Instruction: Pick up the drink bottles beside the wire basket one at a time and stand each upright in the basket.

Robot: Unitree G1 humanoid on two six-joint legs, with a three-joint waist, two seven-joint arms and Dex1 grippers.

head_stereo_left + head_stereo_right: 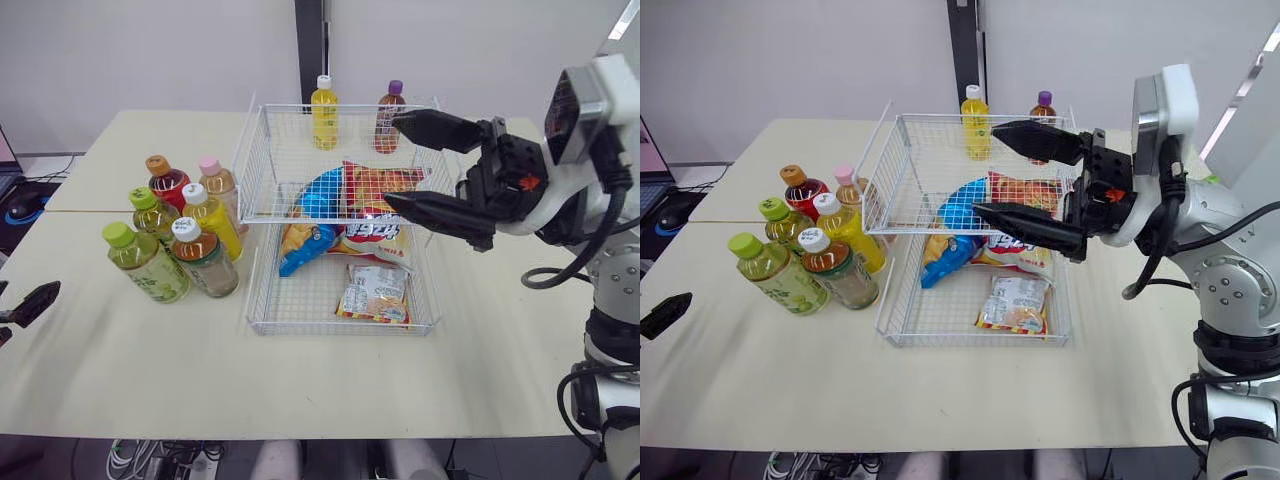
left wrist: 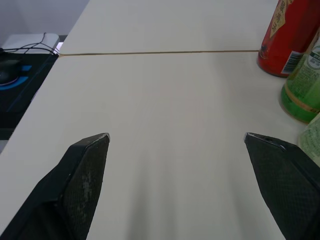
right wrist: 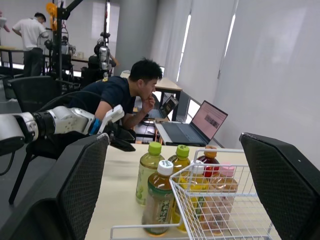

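Left of the white wire basket [image 1: 340, 327], on the cream tabletop [image 1: 300, 390], I count six plastic drink bottles. They stand upright in a tight cluster just beside the basket wall:
- a lime-capped pale green bottle [image 1: 147, 265]
- a white-capped brown tea bottle [image 1: 205, 260]
- a second lime-capped green bottle [image 1: 153, 216]
- a white-capped yellow bottle [image 1: 214, 224]
- an orange-capped red bottle [image 1: 168, 183]
- a pink-capped amber bottle [image 1: 218, 182]

Two more stand upright at the basket's far end: a white-capped yellow juice bottle [image 1: 324, 115] and a purple-capped brown bottle [image 1: 389, 118]. I cannot tell whether they are inside the wire or behind it.

Basket floor holds a blue snack bag [image 1: 315, 200], a red-orange crisp bag [image 1: 365, 185] and a small pale packet [image 1: 375, 293].

Right gripper [image 1: 390, 160] hangs over the basket, fingers spread wide, holding nothing. Left gripper [image 2: 175, 137] sits low over bare tabletop to the left of the cluster and apart from it, fingers likewise spread, empty.
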